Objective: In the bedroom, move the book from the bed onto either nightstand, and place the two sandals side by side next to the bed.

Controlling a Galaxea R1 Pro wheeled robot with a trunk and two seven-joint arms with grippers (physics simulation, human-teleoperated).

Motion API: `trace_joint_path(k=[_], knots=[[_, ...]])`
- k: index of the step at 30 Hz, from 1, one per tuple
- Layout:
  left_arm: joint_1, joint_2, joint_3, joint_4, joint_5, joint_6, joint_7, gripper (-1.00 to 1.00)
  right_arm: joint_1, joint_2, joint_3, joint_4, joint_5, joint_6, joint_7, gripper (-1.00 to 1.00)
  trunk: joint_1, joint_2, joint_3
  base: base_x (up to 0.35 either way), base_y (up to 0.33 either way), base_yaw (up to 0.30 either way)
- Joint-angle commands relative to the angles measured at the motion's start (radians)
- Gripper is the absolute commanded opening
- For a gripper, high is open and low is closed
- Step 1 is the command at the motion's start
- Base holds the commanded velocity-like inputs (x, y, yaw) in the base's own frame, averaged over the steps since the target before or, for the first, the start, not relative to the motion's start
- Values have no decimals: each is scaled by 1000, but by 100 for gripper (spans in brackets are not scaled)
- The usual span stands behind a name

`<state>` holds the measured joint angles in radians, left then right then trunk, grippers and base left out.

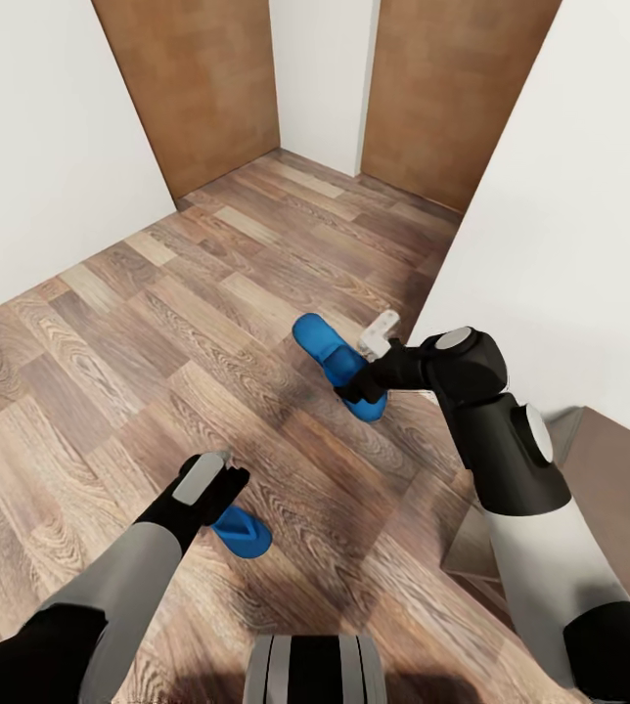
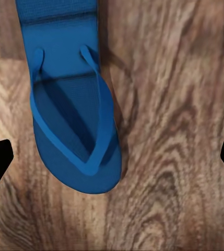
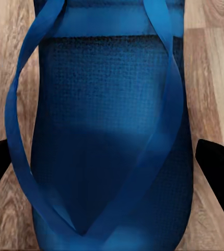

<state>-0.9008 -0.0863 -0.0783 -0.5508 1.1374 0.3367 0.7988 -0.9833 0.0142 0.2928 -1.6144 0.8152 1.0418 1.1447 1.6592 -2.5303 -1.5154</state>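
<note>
Two sandals, well apart, not yet paired: one held up in the right gripper, the other on the wood floor below the left gripper. Left fingers spread, straddling a sandal, nothing clamped; right fingers gripping the other. Book and nightstand unsighted; status unverified. Judged early: pairing by the bed outstanding.

Bright, even light, no glare. Soft shadows pool on the floor under both arms. Wrist close-ups look slightly soft.
</note>
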Motion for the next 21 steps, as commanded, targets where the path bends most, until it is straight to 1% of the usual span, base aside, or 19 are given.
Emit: trace_joint_path(k=[1, 2, 3, 4, 5, 8, 10, 13, 21], knots=[[-1, 0, -4, 2, 3, -3, -2, 100, -15, 11, 0, -1, 16, 5, 24, -100, 0, -1, -5, 0, 0, 0], [-2, 0, -4, 6, 2, -10, -9, 100, -30, 23, 0, -1, 19, 5, 38, -100, 1, -1, -9, 0, 0, 0], [-4, -1, -5, 10, 0, -24, -22, 100, -56, 48, 0, -1, 23, 5, 57, -100, 1, -1, -12, 0, 0, 0], [-4, -1, -6, 12, -1, -30, -27, 100, -68, 61, 0, -1, 24, 5, 65, -100, 2, -1, -16, 0, 0, 0], [-5, -2, -7, 14, -3, -39, -34, 100, -88, 82, 0, -1, 26, 5, 76, -100, 2, -1, -20, 0, 0, 0], [-9, -2, -8, 16, -5, -46, -41, 100, -116, 102, 0, -1, 26, 5, 87, -100, 3, -2, -32, 0, 0, 0], [-16, -1, -8, 17, -5, -50, -45, 100, -135, 112, 2, -1, 27, 5, 92, -100, 4, -3, -39, 0, 0, 0], [-22, 1, -8, 18, -6, -51, -47, 100, -143, 117, 3, -1, 27, 5, 95, -100, 6, -3, -51, 0, 0, 0], [-39, 7, -8, 18, -6, -51, -48, 100, -145, 116, 3, -1, 28, 5, 97, -100, 9, -5, -82, 0, 0, 0]])
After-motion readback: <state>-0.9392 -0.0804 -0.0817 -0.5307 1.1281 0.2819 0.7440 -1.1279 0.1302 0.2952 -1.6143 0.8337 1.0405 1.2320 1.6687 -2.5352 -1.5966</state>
